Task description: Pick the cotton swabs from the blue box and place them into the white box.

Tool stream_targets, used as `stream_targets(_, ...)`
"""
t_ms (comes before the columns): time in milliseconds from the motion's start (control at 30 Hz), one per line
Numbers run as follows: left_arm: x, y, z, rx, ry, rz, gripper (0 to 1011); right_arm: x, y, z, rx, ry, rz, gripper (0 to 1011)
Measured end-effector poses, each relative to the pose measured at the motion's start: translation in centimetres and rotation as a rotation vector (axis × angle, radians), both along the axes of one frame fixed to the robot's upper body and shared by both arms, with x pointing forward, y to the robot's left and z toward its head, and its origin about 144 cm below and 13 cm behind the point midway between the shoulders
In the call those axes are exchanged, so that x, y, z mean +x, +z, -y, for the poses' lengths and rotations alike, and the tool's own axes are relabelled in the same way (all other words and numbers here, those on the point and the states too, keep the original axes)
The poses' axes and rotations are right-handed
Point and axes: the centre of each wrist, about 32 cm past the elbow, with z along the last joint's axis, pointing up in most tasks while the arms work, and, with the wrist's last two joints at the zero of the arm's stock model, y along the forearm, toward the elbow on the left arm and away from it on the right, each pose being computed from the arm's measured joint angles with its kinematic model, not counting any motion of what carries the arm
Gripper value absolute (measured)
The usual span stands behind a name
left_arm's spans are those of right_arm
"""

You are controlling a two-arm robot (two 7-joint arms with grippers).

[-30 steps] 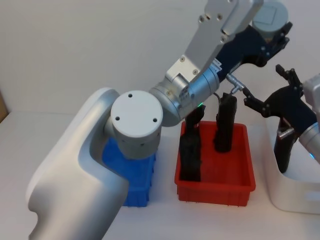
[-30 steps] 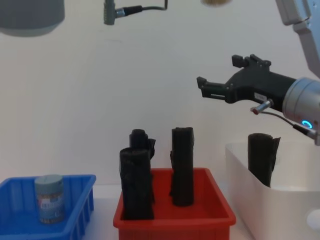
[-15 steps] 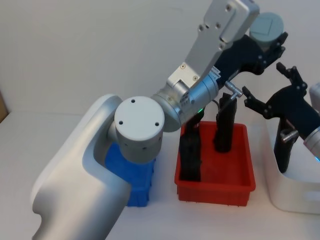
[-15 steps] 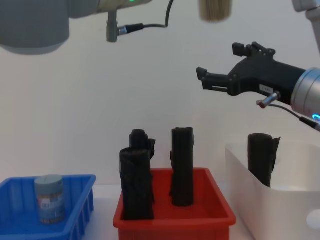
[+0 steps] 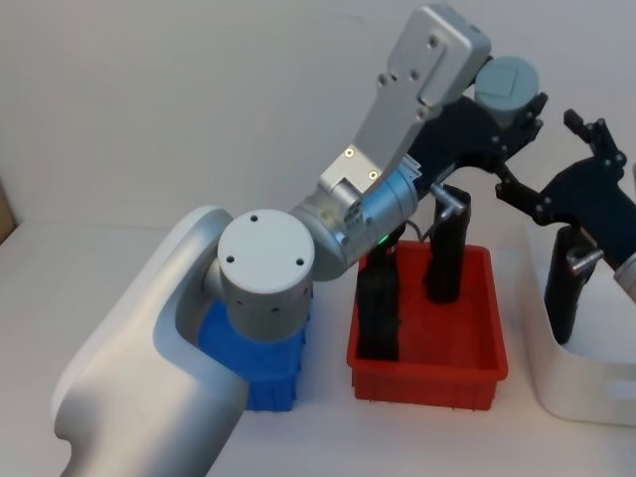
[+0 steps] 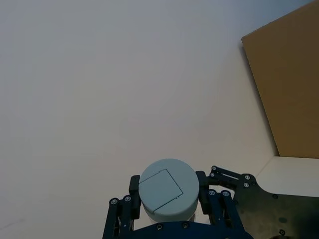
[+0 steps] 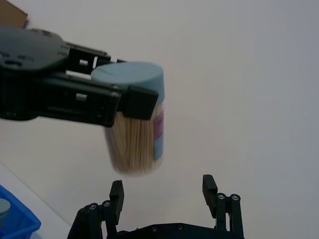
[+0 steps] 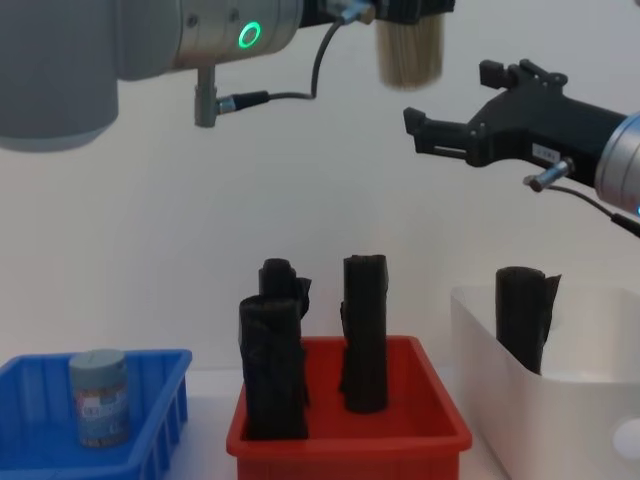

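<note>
- The jaws of the left gripper (image 5: 505,111) were pinching a cotton swab tub (image 7: 135,130) at its top, one pressed on each side just under the grey-blue lid.
- The tub hung upright, lid up, with its pale sticks showing through the clear wall below the jaws.
- In the chest view it was high in the air over the right part of the red bin (image 8: 350,440), well above the table (image 5: 79,268) and touching nothing but the jaws.
- The jaws of the right gripper (image 8: 447,95) were spread wide and held nothing.
- That gripper hovered just to the right of the tub, apart from it, and above the near-left end of the white box (image 8: 540,410).
- One black roll (image 8: 522,315) stood inside the white box against its left wall.
- Three black rolls (image 8: 365,330) stood upright in the red bin, which sat between the two boxes.
- A second tub (image 8: 98,397) stood upright in the blue box (image 8: 150,400) at the far left of the table.
- The left arm reached from beside the blue box, up across the red bin.
</note>
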Motion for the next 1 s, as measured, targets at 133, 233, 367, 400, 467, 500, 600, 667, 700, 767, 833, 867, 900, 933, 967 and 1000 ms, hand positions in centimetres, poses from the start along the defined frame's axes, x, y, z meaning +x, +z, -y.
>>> stream_targets(133, 0.1, -0.4, -0.1, -0.003, 0.0, -0.017, 668, -0.1, 0.2, -0.1, 0.007, 0.0, 0.003, 1002)
stream_targets(233, 0.2, -0.7, -0.1, -0.009, -0.003, -0.023, 668, -0.3, 0.4, -0.1, 0.006, 0.0, 0.002, 1001)
stream_targets(367, 0.3, -0.9, -0.1, -0.014, -0.007, -0.028, 668, -0.4, 0.4, -0.2, 0.003, 0.003, -0.001, 1001)
stream_targets(400, 0.4, -1.0, -0.1, -0.015, -0.008, -0.03, 668, -0.4, 0.5, -0.3, 0.0, 0.005, -0.002, 1001)
stream_targets(467, 0.5, -1.1, 0.0, -0.017, -0.011, -0.034, 668, -0.5, 0.5, -0.4, -0.006, 0.008, -0.006, 1001)
stream_targets(500, 0.6, -1.2, 0.0, -0.018, -0.012, -0.035, 668, -0.5, 0.6, -0.4, -0.008, 0.009, -0.007, 1001)
stream_targets(600, 0.7, -1.3, 0.1, -0.019, -0.017, -0.04, 668, -0.6, 0.6, -0.6, -0.016, 0.012, -0.011, 1001)
stream_targets(667, 0.8, -1.4, 0.2, -0.019, -0.02, -0.043, 668, -0.6, 0.6, -0.8, -0.02, 0.014, -0.015, 1001)
stream_targets(700, 0.9, -1.5, 0.2, -0.019, -0.022, -0.046, 668, -0.6, 0.6, -0.8, -0.02, 0.014, -0.015, 1002)
stream_targets(767, 0.9, -1.6, 0.2, -0.019, -0.023, -0.048, 668, -0.6, 0.7, -0.9, -0.025, 0.015, -0.017, 1002)
stream_targets(833, 1.0, -1.7, 0.2, -0.019, -0.026, -0.052, 668, -0.6, 0.7, -1.1, -0.03, 0.015, -0.021, 1002)
stream_targets(867, 1.0, -1.7, 0.2, -0.019, -0.027, -0.053, 668, -0.6, 0.7, -1.1, -0.032, 0.014, -0.022, 1002)
stream_targets(900, 1.0, -1.7, 0.3, -0.018, -0.029, -0.055, 668, -0.6, 0.7, -1.2, -0.035, 0.014, -0.025, 1002)
stream_targets(933, 1.0, -1.8, 0.3, -0.018, -0.029, -0.055, 668, -0.6, 0.7, -1.3, -0.037, 0.013, -0.026, 1002)
stream_targets(967, 1.0, -1.8, 0.3, -0.018, -0.03, -0.056, 668, -0.6, 0.7, -1.4, -0.039, 0.012, -0.028, 1002)
stream_targets(1000, 1.0, -1.8, 0.3, -0.018, -0.03, -0.057, 668, -0.6, 0.7, -1.4, -0.039, 0.012, -0.028, 1002)
